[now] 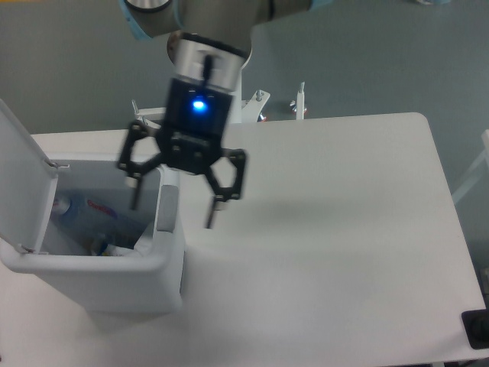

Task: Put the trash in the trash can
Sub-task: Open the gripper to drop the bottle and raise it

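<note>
Inside the trash can at the surface's left edge the bottle is seen; the end effector, spread wide, holds nothing.

Single fixed view, high and in front, looking down across the table toward the arm's base.

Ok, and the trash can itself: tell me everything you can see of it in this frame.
The trash can is a boxy, light grey-white plastic bin with rounded corners, upright at the table's left edge. Its hinged lid is flipped open, up on the left. A grey panel runs along its right rim. Inside lie a clear bluish plastic bottle and other scraps. The open gripper hangs over its right rim; contact cannot be judged.
</note>
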Robot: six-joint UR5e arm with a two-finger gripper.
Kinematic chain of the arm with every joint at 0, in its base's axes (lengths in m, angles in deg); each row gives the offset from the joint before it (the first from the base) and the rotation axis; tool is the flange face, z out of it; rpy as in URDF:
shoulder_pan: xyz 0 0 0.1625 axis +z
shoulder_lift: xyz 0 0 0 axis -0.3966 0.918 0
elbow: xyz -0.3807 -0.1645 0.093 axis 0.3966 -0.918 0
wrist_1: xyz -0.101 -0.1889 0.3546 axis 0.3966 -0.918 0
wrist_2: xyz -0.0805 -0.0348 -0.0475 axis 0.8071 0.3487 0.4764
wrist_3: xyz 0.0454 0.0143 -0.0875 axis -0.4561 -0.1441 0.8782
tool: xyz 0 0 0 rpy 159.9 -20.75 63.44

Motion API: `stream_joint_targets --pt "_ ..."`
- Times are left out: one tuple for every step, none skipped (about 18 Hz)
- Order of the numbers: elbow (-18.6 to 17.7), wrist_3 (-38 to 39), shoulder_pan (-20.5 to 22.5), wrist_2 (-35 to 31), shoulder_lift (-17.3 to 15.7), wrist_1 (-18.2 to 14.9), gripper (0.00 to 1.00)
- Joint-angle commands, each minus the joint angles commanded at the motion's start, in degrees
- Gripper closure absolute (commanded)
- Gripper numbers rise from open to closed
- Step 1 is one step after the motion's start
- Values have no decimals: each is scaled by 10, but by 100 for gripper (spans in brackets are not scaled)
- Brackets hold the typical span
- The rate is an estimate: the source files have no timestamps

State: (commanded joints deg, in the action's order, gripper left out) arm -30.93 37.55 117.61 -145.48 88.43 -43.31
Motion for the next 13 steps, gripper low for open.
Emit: stream_joint_targets --pt "3 -4 4 -10 3 -1 0" --pt "6 -18 14 -22 3 -1 0" --pt "10 -52 22 -35 4 -1 0" --pt "9 -95 27 -52 4 -3 0" --pt "9 -130 32 -68 3 -6 0" --pt "7 -151 36 -83 2 -15 0" --pt "5 -165 38 -97 -1 -25 0" --pt "6 -177 38 -114 -3 -39 0" --pt "7 -196 38 -133 -6 -49 0" --pt "9 -215 38 -147 -6 -62 0" --pt "10 -233 38 -156 -7 -71 0" --pt "11 -243 39 -163 -7 -77 0" --pt "12 -244 40 -163 -7 -80 0"
